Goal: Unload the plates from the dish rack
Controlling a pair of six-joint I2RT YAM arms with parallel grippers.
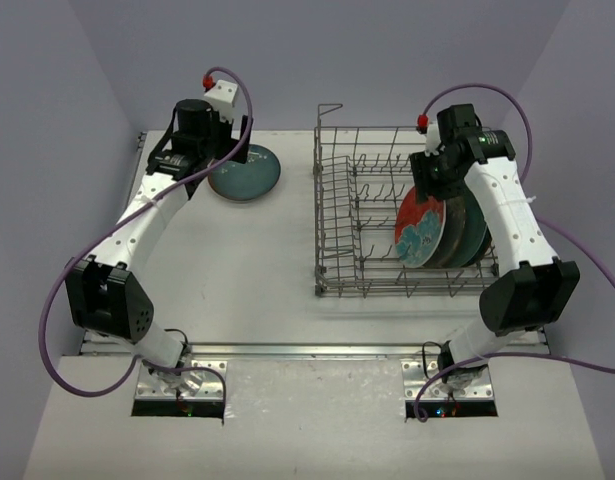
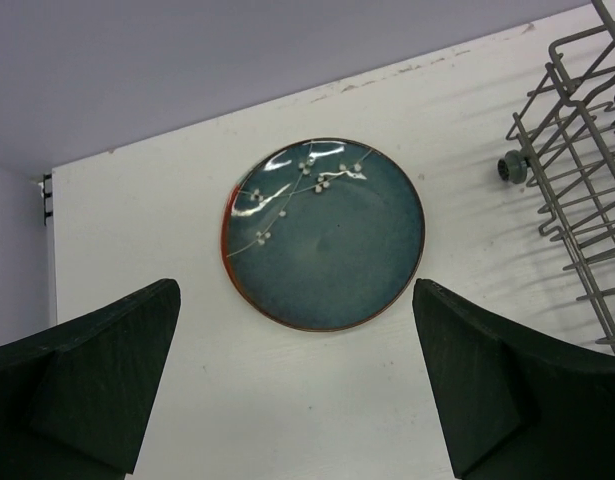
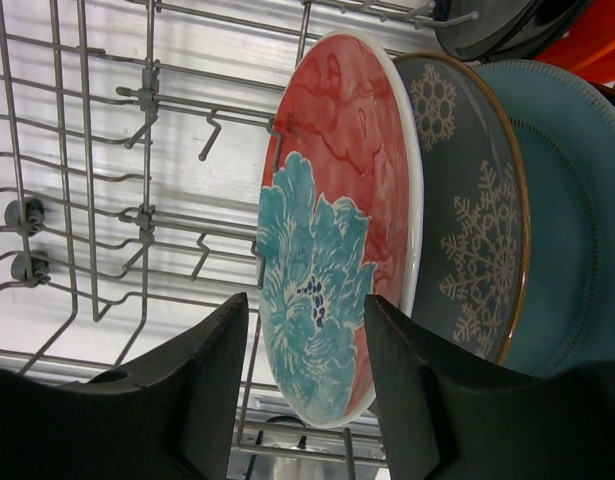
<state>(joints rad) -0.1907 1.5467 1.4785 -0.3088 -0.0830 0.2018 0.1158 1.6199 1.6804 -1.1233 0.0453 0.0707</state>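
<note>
The dish rack (image 1: 336, 215) stands right of centre; its wires (image 3: 147, 215) fill the right wrist view and its corner (image 2: 577, 160) edges the left wrist view. Upright in it are a red-and-teal flowered plate (image 1: 419, 230) (image 3: 337, 190), a dark grey snowflake plate (image 3: 472, 230) and a teal plate (image 3: 572, 200). A small black plate (image 3: 487, 25) and an orange one (image 3: 599, 45) stand behind them. My right gripper (image 3: 305, 305) (image 1: 429, 180) is over the flowered plate's face, jaws apart, a gap showing at one finger. A teal blossom plate (image 2: 325, 235) (image 1: 245, 172) lies flat on the table, with my left gripper (image 2: 295, 288) (image 1: 230, 150) wide open above its near edge.
The white table (image 1: 257, 270) ends at a wall behind the blossom plate. A raised wire loop (image 1: 330, 108) stands at the rack's far left corner. The rack's left half holds only upright tines (image 1: 367, 190).
</note>
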